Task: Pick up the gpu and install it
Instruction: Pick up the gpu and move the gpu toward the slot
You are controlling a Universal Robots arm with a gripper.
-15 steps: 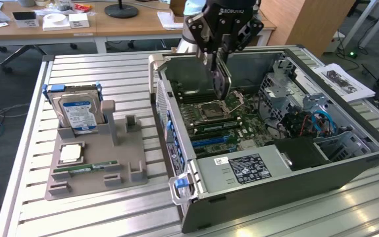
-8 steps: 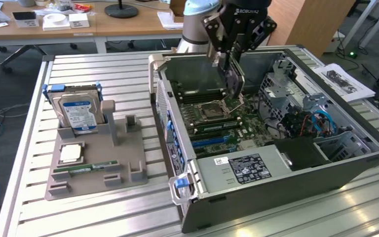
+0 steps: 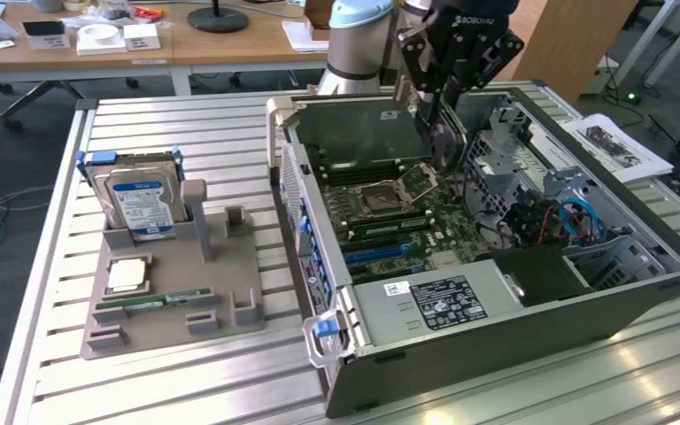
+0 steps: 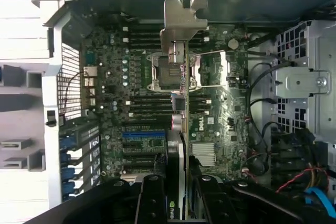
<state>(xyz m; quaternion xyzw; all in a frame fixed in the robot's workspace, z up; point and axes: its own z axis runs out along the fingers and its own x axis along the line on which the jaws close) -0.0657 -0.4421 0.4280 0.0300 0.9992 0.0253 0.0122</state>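
Exterior view: arm (image 3: 358, 27) points down into the open computer case (image 3: 529, 328), jaws clamped on the edge-on gpu (image 4: 181, 30).

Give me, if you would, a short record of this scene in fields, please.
gripper: shut on the gpu, above the open computer case
gpu: hangs upright over the motherboard, silver bracket at one end, apparently not seated
holder: beside the case, on the exterior view's left
on holder: hard drive standing, CPU and memory stick lying flat
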